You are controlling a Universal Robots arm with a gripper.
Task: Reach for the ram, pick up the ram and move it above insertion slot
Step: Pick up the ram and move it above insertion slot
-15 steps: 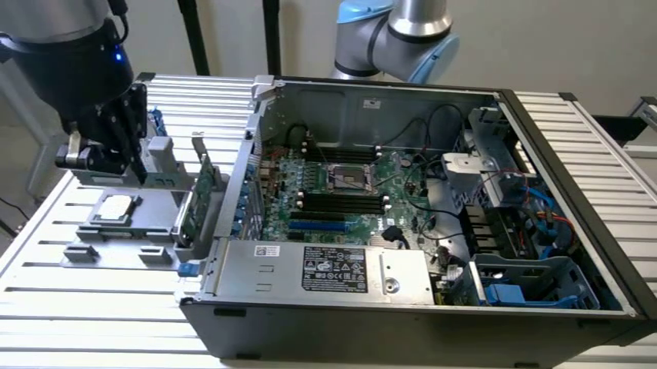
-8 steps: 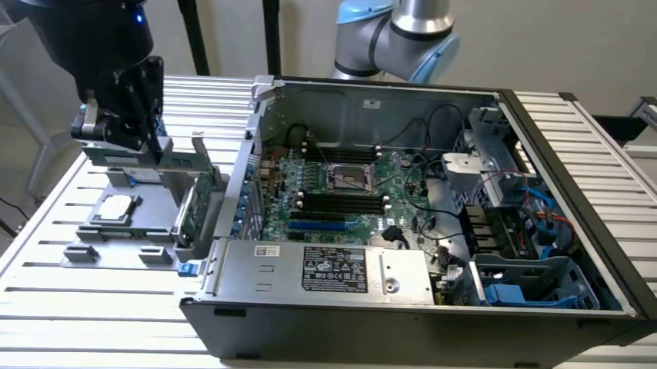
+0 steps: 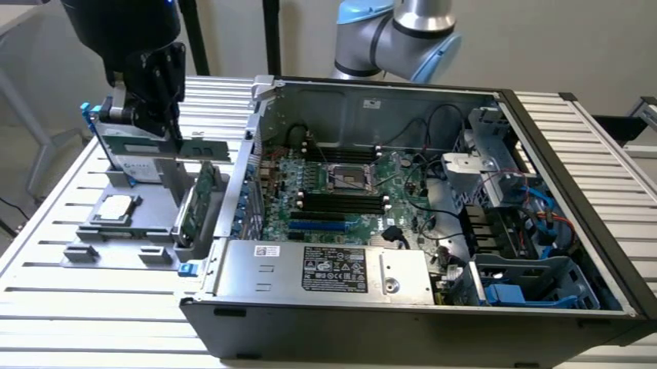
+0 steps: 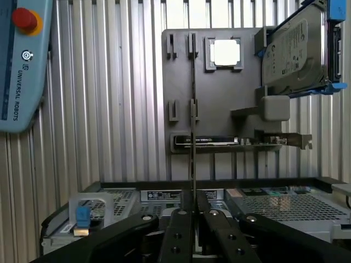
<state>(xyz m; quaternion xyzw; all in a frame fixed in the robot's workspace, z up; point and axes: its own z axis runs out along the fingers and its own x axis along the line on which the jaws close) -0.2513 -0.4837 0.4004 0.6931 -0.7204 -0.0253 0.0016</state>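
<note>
In the exterior view the ram (image 3: 200,150), a thin green stick, hangs level over the grey fixture (image 3: 113,238) at that view's left. My black gripper (image 3: 154,132) comes down from above and is shut on the ram's middle. In the wrist view the ram (image 4: 193,153) appears edge-on as a thin dark line running out from between my gripper's (image 4: 193,211) closed fingers (image 4: 178,230). The black memory slots (image 3: 339,201) lie on the motherboard inside the open computer case (image 3: 575,154), to the exterior view's right of the ram.
The fixture (image 4: 219,109) also carries a silver hard drive with blue rails (image 3: 128,165), a processor chip (image 3: 113,207) and a green expansion card (image 3: 200,200). A teach pendant (image 4: 22,60) lies on the slatted table (image 3: 61,307). The case's metal side wall (image 3: 251,131) stands between fixture and motherboard.
</note>
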